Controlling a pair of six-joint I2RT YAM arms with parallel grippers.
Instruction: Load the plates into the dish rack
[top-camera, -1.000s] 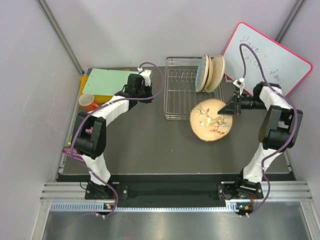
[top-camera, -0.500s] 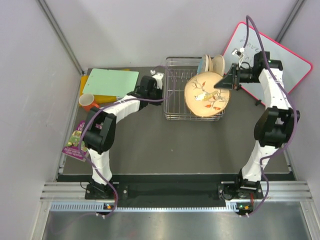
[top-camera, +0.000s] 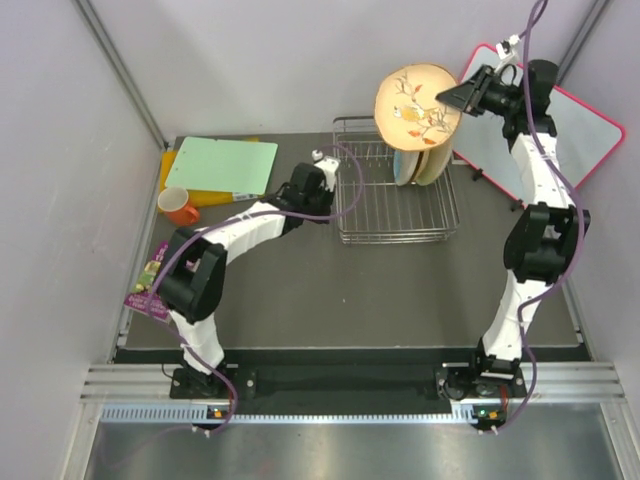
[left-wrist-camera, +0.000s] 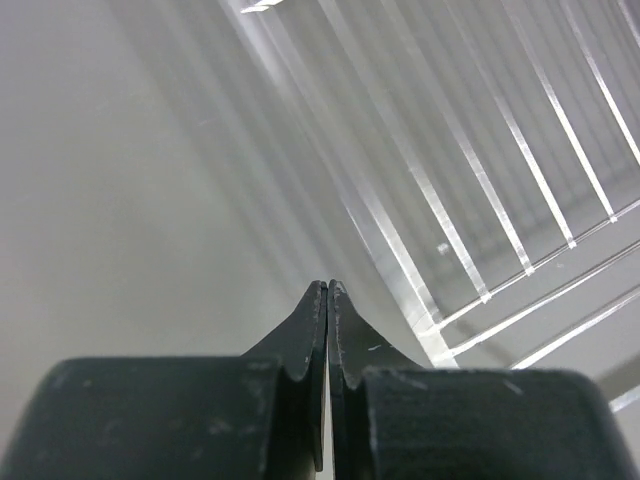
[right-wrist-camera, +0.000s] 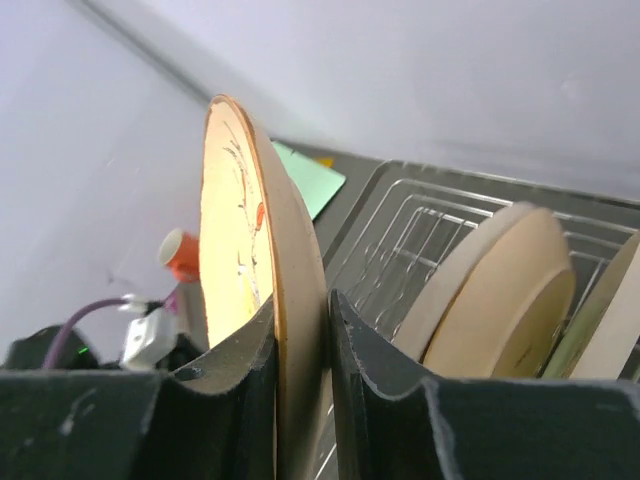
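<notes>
At the table's left edge an orange mug (top-camera: 180, 206) stood upright, just beside a green board (top-camera: 222, 165) lying in the far-left corner.

The left gripper (top-camera: 322, 180) sat low, just beside the left side of the dish rack (top-camera: 395, 215). Its jaws were pressed fully together with nothing between them. Its wrist view showed only blurred rack wires close ahead.

The rack stood at the table's far edge, right of centre. The standing plates (top-camera: 420, 168) rested on edge in its far-right corner. There were probably three, but the count is uncertain because their tops were hidden.

The right gripper (top-camera: 447, 97) was raised above that corner, jaws narrowed onto the rim of the peach plate (top-camera: 410, 110). This plate hung tilted in the air over the standing plates, its sprig drawing facing up.

A pink-framed whiteboard (top-camera: 570, 140) leaned at the far-right corner.
</notes>
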